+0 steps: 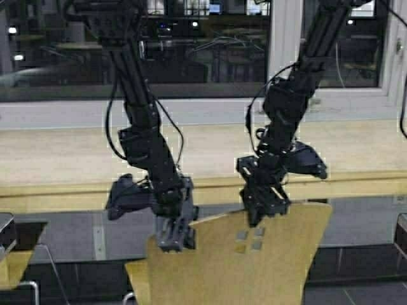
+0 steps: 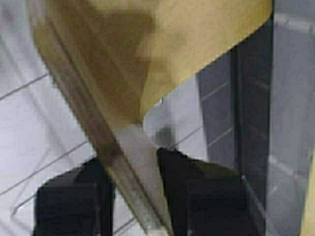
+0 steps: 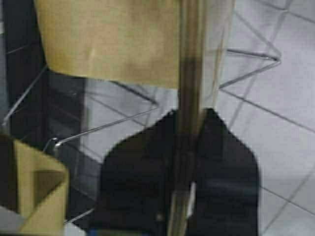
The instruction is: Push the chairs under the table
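A yellow-tan plywood chair with four small square cutouts stands in front of me, its back facing me, before the long pale wood table. My left gripper is shut on the top edge of the chair back near its left corner; the edge runs between its black fingers. My right gripper is shut on the same top edge nearer the middle; the edge passes between its fingers. The chair's seat and chrome legs show below.
Part of another tan chair shows at the lower left, and also in the right wrist view. A window wall runs behind the table. Grey tiled floor lies under the chair.
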